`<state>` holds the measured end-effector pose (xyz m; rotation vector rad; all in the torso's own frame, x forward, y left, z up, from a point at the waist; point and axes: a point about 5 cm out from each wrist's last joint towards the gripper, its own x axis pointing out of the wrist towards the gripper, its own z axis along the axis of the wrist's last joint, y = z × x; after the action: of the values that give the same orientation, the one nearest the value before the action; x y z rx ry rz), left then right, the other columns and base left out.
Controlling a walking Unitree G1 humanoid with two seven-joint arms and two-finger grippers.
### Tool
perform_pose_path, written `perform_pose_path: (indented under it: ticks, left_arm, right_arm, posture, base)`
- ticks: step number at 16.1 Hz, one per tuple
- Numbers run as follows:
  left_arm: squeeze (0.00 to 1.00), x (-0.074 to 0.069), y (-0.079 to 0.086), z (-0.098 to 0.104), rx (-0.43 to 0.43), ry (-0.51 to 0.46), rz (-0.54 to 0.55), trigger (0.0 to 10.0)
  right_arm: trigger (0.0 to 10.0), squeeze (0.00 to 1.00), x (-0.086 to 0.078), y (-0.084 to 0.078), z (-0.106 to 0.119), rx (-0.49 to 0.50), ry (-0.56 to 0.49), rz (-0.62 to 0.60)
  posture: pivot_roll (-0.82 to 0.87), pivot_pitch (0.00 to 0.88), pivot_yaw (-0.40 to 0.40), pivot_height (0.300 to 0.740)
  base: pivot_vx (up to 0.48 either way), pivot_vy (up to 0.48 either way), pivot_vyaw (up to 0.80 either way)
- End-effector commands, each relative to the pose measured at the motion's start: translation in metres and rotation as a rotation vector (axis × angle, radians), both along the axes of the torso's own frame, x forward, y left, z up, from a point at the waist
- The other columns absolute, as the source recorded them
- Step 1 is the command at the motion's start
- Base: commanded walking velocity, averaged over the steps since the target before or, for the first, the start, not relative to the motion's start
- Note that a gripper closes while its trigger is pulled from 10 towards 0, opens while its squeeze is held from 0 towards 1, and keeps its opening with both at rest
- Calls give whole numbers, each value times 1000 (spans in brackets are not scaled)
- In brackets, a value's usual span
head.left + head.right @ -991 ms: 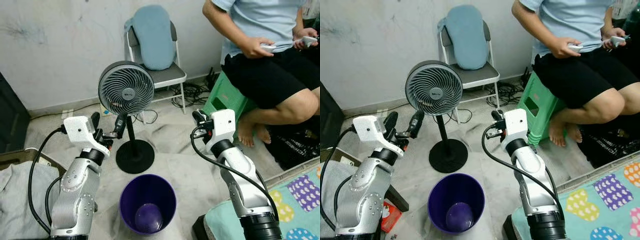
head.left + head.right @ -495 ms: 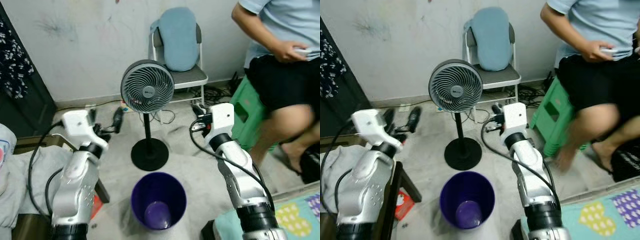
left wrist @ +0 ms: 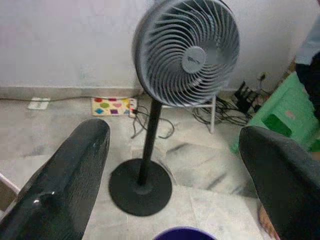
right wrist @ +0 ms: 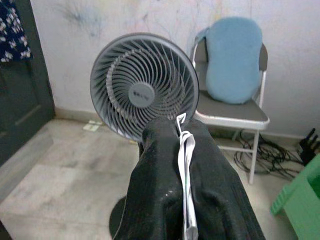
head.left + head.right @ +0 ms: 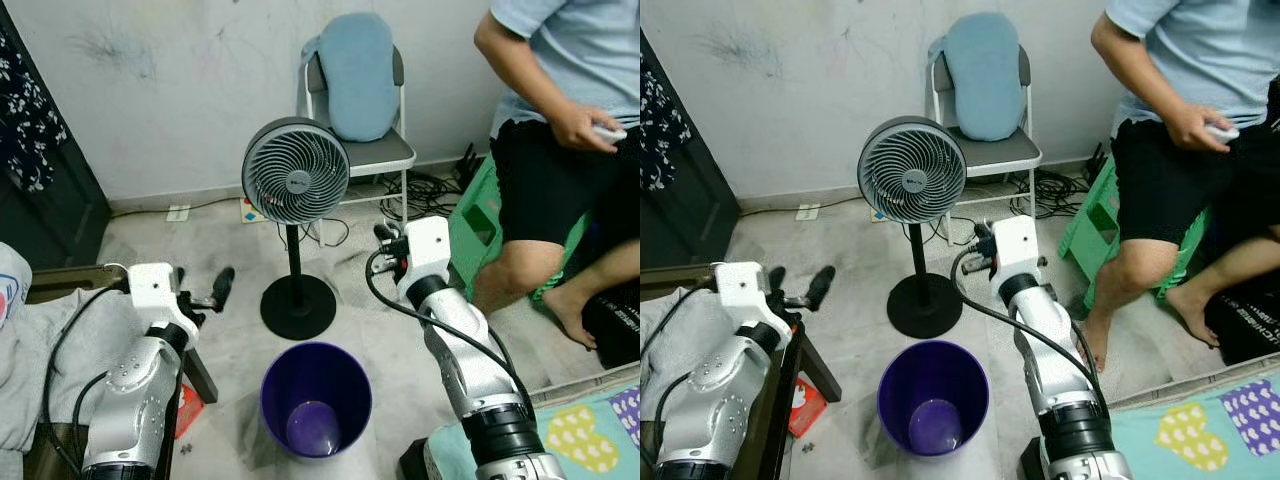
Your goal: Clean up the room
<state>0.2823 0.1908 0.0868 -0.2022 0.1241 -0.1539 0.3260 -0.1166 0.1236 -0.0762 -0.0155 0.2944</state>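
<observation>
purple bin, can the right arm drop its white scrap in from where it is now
Probably yes. The right gripper is shut on a white scrap, raised beside the fan. The purple bin stands open on the floor just below, with nothing between, so a short swing inward should do.

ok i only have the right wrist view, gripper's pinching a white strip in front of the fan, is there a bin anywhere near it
Observer: Yes. A purple bin stands open on the floor just on the near side of the fan base, between the two arms and below the right gripper with its white strip.
Operator: anyone close on that side
Observer: A person sits on a green stool just to the right of the right arm, with a bare foot on the floor.
</observation>
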Motion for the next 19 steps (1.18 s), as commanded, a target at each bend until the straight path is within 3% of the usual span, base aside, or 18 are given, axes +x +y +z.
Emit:
perform_pose_path:
  ticks: [1,4,6,8,11,19]
  left_arm:
    - [0,2,0,-2,26,10,-31,10000]
    - [0,0,8,-9,51,34,-48,10000]
    - [0,-15,20,0,-20,14,-160,10000]
    - [0,-29,24,3,-24,21,-228,10000]
    - [0,-57,29,9,16,53,-315,10000]
    - [0,-99,41,18,92,134,-408,10000]
  right_arm:
    - [10000,0,-1,-3,-8,-19,37,-20]
    - [10000,0,0,-2,-14,-13,61,-38]
    - [10000,0,1,14,-30,-41,135,-12]
    - [10000,0,2,19,-35,-50,158,-6]
    - [10000,0,7,24,-49,-50,237,-23]
    - [10000,0,20,48,-55,-93,318,-26]
  posture:
    - [-48,27,9,740]
    - [-38,68,23,740]
    - [-1,126,25,740]
    - [26,151,24,740]
    - [95,211,22,740]
    - [183,271,39,740]
  base:
    - [0,0,0]
    - [0,0,0]
    - [0,0,0]
    - [0,0,0]
    - [0,0,0]
    - [0,0,0]
